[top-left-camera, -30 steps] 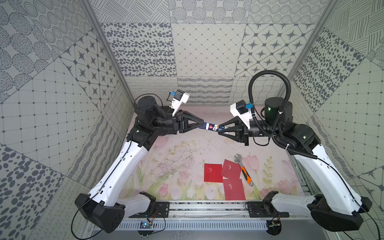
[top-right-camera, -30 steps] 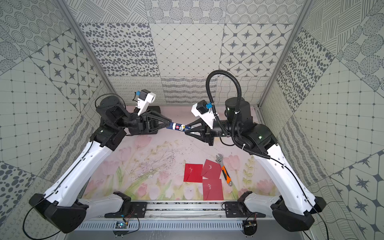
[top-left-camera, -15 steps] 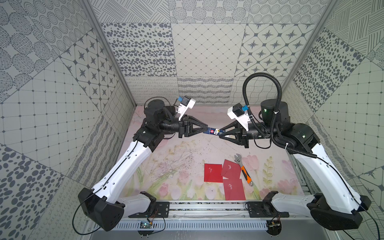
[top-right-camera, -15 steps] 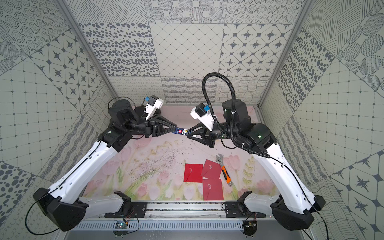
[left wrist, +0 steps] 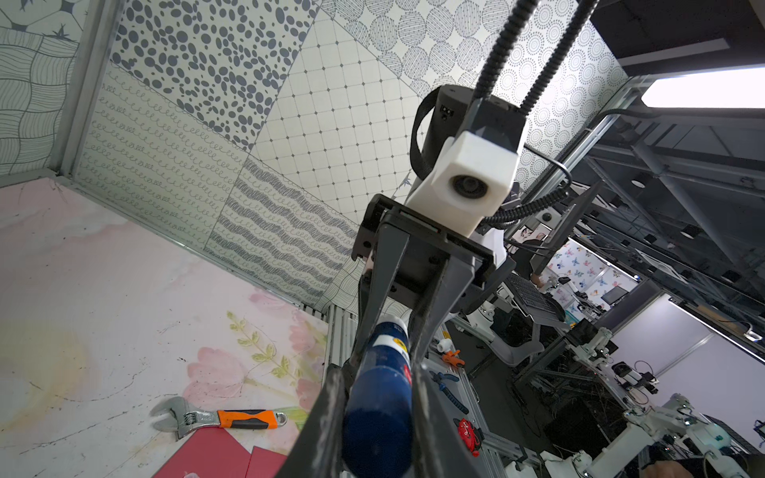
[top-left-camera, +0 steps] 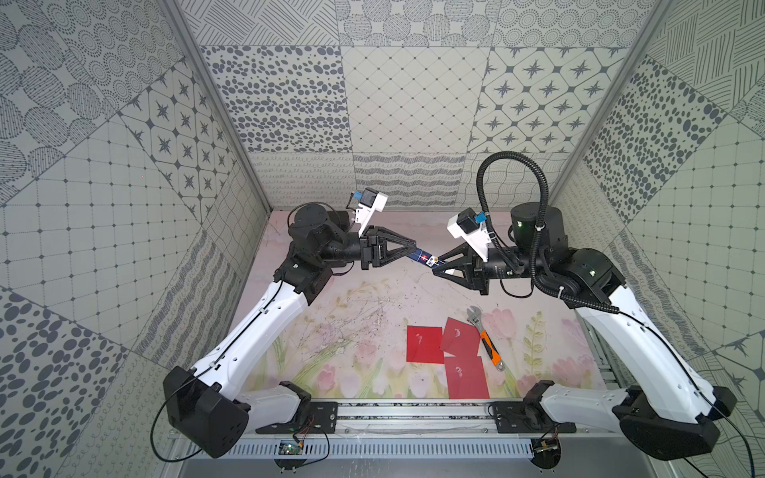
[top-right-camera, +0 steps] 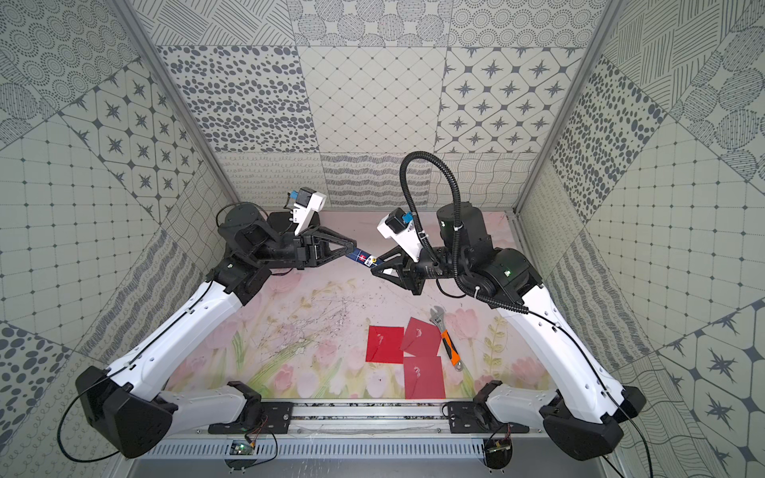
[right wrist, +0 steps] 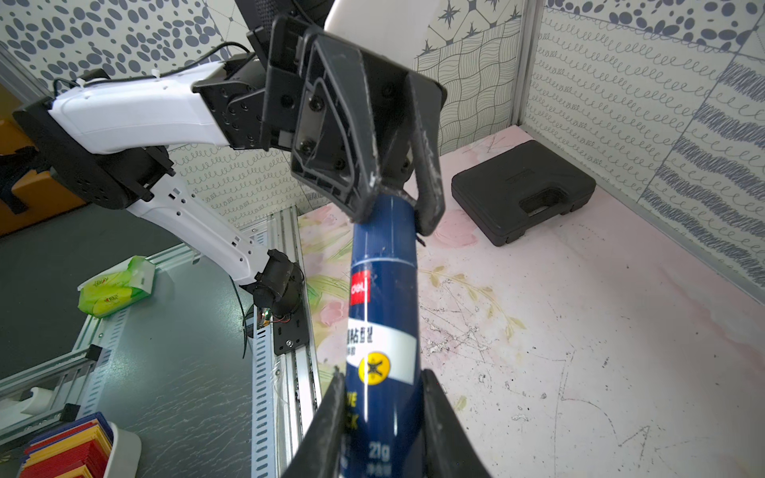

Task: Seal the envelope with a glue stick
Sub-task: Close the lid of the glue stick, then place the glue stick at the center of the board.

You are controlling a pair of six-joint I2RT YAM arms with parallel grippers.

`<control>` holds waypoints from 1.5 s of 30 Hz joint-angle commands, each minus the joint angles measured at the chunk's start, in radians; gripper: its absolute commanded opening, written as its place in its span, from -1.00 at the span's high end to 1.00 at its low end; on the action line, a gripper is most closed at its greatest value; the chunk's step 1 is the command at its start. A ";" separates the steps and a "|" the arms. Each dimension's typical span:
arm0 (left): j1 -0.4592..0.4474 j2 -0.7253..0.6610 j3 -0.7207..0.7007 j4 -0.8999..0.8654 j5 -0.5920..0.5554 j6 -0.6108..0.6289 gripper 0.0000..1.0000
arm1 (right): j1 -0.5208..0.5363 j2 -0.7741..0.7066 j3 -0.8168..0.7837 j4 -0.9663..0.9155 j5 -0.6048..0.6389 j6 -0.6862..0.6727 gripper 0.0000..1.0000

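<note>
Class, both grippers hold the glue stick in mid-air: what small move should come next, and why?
Probably open the left gripper to let go of the cap, while the right gripper keeps its hold: the glue stick hangs between them, each shut on one end, with the cap back on.

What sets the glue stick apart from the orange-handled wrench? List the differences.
The glue stick is held in the air, one end in the left gripper, the other in the right gripper; the wrench lies untouched on the table. The glue stick is a dark blue cylinder; the wrench is bare metal with an orange-and-black handle. Both are long and slim.
</note>
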 commanded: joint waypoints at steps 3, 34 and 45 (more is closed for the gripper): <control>0.028 -0.105 0.039 -0.434 -0.180 0.363 0.46 | 0.026 -0.031 -0.088 0.206 0.115 -0.007 1.00; 0.092 -0.244 -0.304 -0.539 -0.762 0.296 -0.21 | 0.024 0.453 -0.809 1.113 0.560 0.229 0.80; 0.102 -0.190 -0.339 -0.610 -1.062 0.321 -0.44 | -0.052 0.394 -0.830 1.109 0.518 0.293 -0.01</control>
